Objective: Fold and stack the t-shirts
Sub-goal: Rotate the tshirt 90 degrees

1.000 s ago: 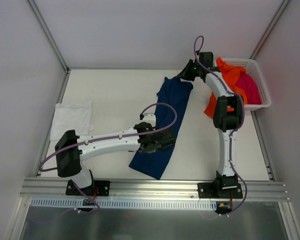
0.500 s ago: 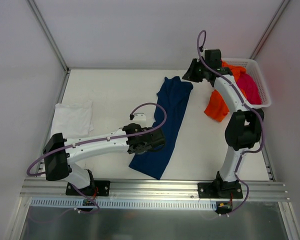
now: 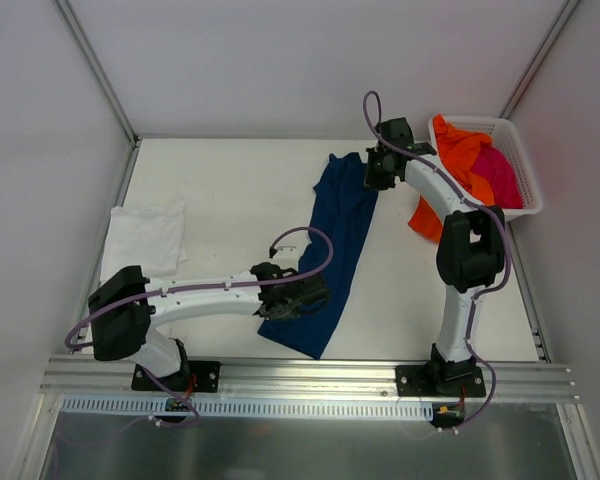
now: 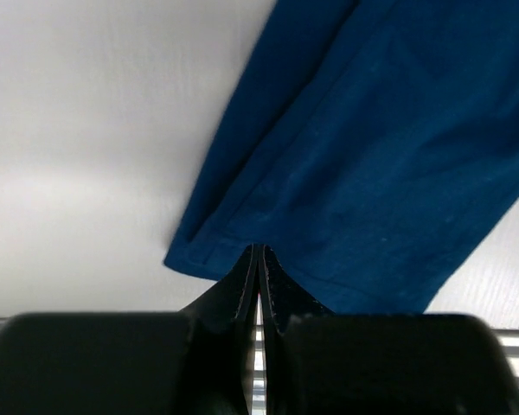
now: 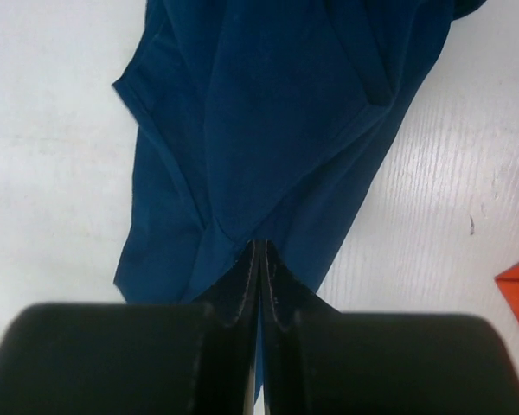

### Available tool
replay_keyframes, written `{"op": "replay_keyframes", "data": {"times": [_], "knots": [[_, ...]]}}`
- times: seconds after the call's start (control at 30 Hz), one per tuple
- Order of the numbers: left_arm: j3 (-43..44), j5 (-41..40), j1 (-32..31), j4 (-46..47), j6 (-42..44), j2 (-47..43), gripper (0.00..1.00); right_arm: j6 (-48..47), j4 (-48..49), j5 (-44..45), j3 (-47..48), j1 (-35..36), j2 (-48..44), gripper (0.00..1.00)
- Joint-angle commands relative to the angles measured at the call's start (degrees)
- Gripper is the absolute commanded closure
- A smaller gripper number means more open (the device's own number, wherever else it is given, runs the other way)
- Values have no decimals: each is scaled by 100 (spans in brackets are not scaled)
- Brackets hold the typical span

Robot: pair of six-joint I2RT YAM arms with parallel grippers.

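The navy t-shirt point(image 3: 340, 230) lies as a long bunched strip down the middle of the table. My left gripper point(image 3: 302, 298) is shut, its tips empty above the shirt's near end point(image 4: 242, 251). My right gripper point(image 3: 377, 172) is shut above the shirt's far end, with nothing between its fingers. A folded white t-shirt point(image 3: 143, 240) lies at the far left. The orange t-shirt point(image 3: 460, 150) spills out of the basket onto the table, and the magenta t-shirt point(image 3: 500, 178) sits inside it.
The white lattice basket point(image 3: 527, 175) stands at the back right corner, close to the right arm. A metal rail point(image 3: 310, 375) runs along the table's near edge. Grey walls close in the left, back and right sides.
My left gripper slid toward the shirt's near hem and went from open to shut. My right gripper swung toward the table's near edge, above the shirt's far end.
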Motion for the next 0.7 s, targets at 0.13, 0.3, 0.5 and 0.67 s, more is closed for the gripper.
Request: {"op": "replay_keyframes", "data": {"times": [0.13, 0.3, 0.5, 0.67], "knots": [[-339, 681, -7, 1149, 362, 244, 100, -138, -620, 551, 1167, 150, 883, 100], [-330, 918, -42, 1255, 371, 464, 100, -173, -1032, 912, 1791, 177, 1532, 99], [-312, 1068, -77, 1264, 318, 543, 100, -173, -1296, 1140, 2362, 203, 1999, 99], [-312, 1191, -130, 1273, 213, 622, 100, -173, -1464, 1184, 2854, 256, 2439, 99]]}}
